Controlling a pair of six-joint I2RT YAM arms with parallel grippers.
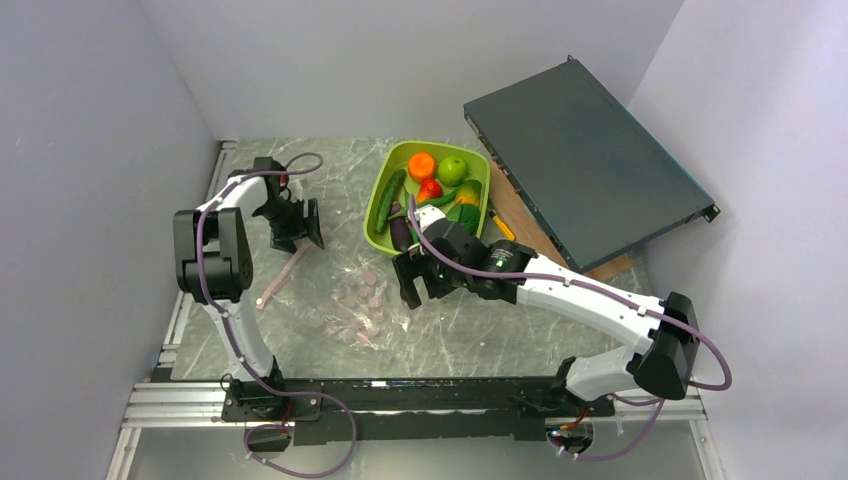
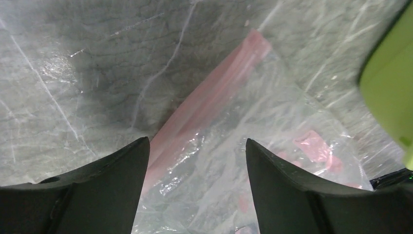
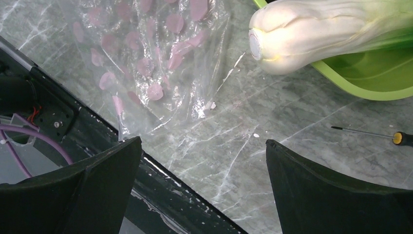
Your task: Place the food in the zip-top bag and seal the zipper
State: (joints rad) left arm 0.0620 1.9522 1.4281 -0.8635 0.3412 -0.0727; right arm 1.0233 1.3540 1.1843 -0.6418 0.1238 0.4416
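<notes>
Zipper (image 1: 283, 274) runs diagonally, near-left to far-right, under the left tool (image 2: 197, 146), jaws apart; right tool (image 3: 202, 146) gapes too.

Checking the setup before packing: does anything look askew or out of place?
The leek pokes out over the green tray's rim, a screwdriver lies beside the tray, and a dark metal case sits askew on a wooden board.

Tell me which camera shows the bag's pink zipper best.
Left wrist: the zipper runs close-up and diagonally across the frame. The top view shows it only as a thin, small pink line. The right wrist view shows the clear bag but no zipper.
</notes>
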